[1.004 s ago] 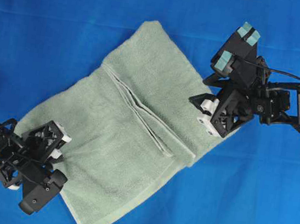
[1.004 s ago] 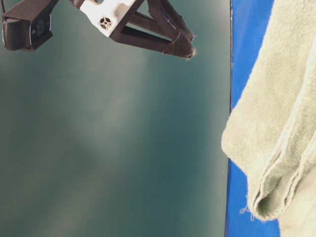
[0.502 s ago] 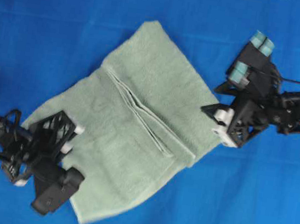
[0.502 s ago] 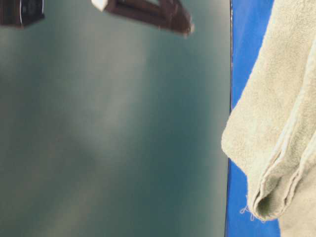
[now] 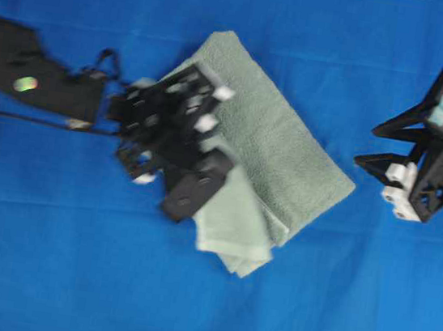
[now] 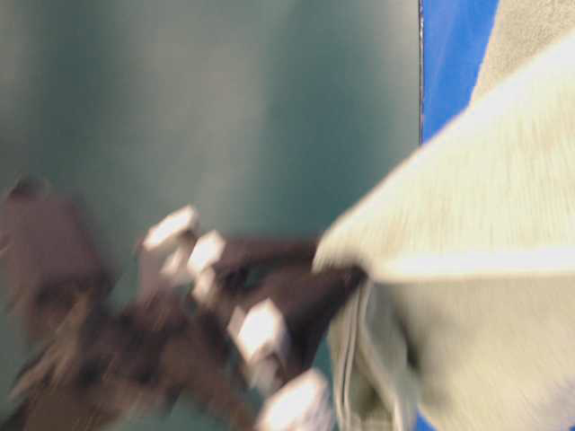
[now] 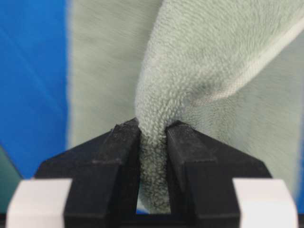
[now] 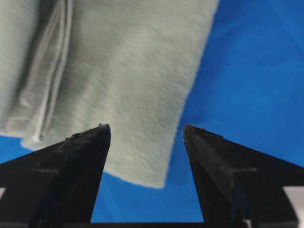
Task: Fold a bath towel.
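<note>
Carrying a pinched fold of the towel [image 5: 280,153] up and across, the left claw [image 7: 152,135] is now working over the middle of the cloth, whereas a second ago it was sitting at the towel's lower left corner near the counter edge. Its jaws are standing narrow and are clamping a bunched ridge of the green pile between them, as the left wrist view is showing plainly. The lower left half of the towel is no longer lying spread on the blue cloth [image 5: 44,273]; it is being drawn over the upper right half, so the towel is occupying a much smaller area near the centre of the counter, with a loose lighter flap trailing toward the bottom. The overhead and table-level views are blurring around this arm, which is indicating fast motion. The right claw [image 8: 147,135] is meanwhile standing wide and holding nothing; a second ago it was hovering at the towel's right edge, and it is now sitting well apart from the towel at the right side of the counter, with only a towel corner lying beyond its fingers. In judgement, this fold is under way but not finished: the carried layer is not yet lying flat or aligned with the far edge. No containers are appearing in any view.
</note>
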`<action>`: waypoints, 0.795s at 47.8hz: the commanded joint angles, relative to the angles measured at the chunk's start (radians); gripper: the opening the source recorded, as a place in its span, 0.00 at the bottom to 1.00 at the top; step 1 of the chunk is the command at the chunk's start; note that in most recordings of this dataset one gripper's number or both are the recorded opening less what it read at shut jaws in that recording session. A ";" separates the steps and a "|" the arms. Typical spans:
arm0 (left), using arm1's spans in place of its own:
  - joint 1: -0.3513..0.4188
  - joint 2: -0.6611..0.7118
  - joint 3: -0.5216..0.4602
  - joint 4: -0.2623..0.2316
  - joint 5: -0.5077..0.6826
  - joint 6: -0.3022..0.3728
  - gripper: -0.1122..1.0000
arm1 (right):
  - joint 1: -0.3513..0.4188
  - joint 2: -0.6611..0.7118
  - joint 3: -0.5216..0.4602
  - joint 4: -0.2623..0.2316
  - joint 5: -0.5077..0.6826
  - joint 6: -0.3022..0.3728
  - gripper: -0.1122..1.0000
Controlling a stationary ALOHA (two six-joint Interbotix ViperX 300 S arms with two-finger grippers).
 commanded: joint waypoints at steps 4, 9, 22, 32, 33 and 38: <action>0.101 0.126 -0.118 -0.009 -0.049 0.043 0.21 | 0.015 -0.028 0.009 -0.011 0.000 -0.002 0.68; 0.132 0.209 -0.175 -0.017 -0.067 0.054 0.21 | 0.025 -0.026 0.020 -0.009 -0.003 0.002 0.68; 0.127 0.265 -0.222 -0.025 -0.083 0.060 0.21 | 0.028 -0.025 0.025 -0.014 0.000 0.002 0.68; 0.135 0.275 -0.249 -0.025 -0.199 0.061 0.67 | 0.026 -0.025 0.025 -0.017 -0.005 0.002 0.68; 0.135 0.276 -0.252 -0.025 -0.207 0.061 0.72 | 0.028 -0.025 0.025 -0.015 -0.005 0.002 0.68; 0.137 0.273 -0.242 -0.025 -0.225 0.046 0.88 | 0.028 -0.025 0.026 -0.017 -0.008 0.008 0.68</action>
